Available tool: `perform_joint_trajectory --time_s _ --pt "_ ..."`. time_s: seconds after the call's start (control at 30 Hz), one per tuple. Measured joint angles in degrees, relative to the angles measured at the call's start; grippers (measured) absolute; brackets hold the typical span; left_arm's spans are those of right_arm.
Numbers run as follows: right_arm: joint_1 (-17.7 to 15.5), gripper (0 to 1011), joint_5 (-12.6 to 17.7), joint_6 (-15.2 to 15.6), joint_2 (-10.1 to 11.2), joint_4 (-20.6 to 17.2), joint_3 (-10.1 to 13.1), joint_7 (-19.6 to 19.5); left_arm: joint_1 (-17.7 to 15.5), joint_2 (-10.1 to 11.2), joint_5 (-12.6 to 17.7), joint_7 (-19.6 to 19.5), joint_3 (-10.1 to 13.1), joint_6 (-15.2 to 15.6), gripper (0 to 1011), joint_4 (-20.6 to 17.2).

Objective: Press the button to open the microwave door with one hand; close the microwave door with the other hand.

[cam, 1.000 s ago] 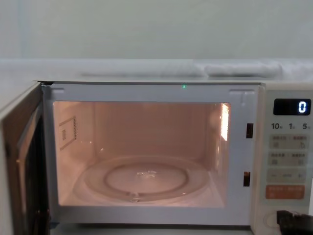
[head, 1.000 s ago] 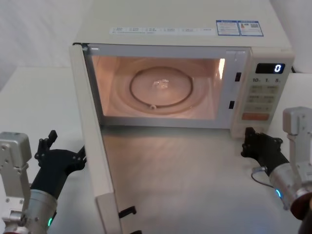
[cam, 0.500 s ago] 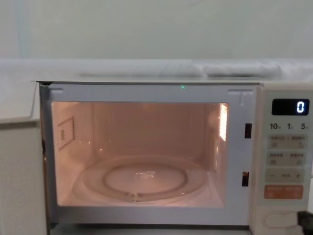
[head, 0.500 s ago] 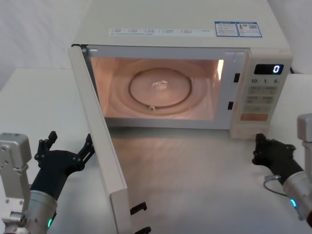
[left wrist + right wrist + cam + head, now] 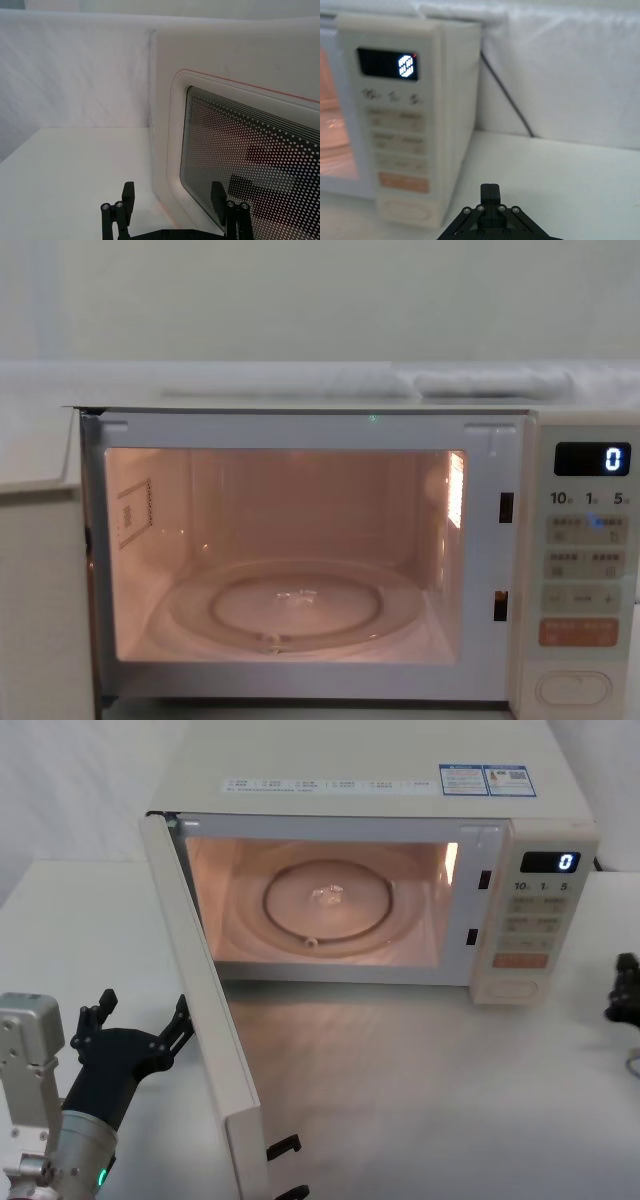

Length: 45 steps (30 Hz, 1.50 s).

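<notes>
White tabletop (image 5: 80, 920) carries the microwave door (image 5: 205, 1020) swung wide, left end effector (image 5: 135, 1030) (fingers spread) just beside it.

Lit cavity with glass turntable (image 5: 330, 902); white table (image 5: 60, 930); orange key (image 5: 578, 632).

One microwave door (image 5: 205, 1020), one button (image 5: 512, 988), two hands: left hand (image 5: 135, 1038), right hand (image 5: 625, 992).

- Microwave door (image 5: 205, 1020) swung wide open on its left hinge, lit cavity and glass turntable (image 5: 330, 900) exposed.
- Left gripper (image 5: 140, 1038) just outside the door, fingers spread.
- Right gripper (image 5: 624, 990) at the right edge (fingers unclear), apart from the button (image 5: 512, 988).
</notes>
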Motion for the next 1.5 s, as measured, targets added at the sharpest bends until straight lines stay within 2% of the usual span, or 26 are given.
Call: perform_joint_trajectory --time_s 0.23,0.57,0.97,1.2,1.33,1.37,1.5 --pt "1.85 0 2.02 -1.05 2.35 1.53 2.81 2.98 0.00 0.00 0.00 0.00 0.00 0.00 1001 0.00" --pt "3.98 0 5.78 -1.69 4.73 5.74 3.25 7.01 0.00 0.00 0.00 0.00 0.00 0.00 1001 0.00" --pt "3.97 8 5.82 -1.71 4.66 5.77 3.15 7.06 0.00 0.00 0.00 0.00 0.00 0.00 1001 0.00" --pt "3.94 175 5.66 -1.71 4.57 5.66 3.14 6.95 0.00 0.00 0.00 0.00 0.00 0.00 1001 0.00" --pt "3.92 337 5.61 -1.71 4.55 5.62 3.14 6.91 0.00 0.00 0.00 0.00 0.00 0.00 1001 0.00" --pt "3.91 337 5.60 -1.71 4.54 5.61 3.14 6.88 0.00 0.00 0.00 0.00 0.00 0.00 1001 0.00" --pt "3.90 474 5.57 -1.71 4.53 5.59 3.14 6.85 0.00 0.00 0.00 0.00 0.00 0.00 1001 0.00"
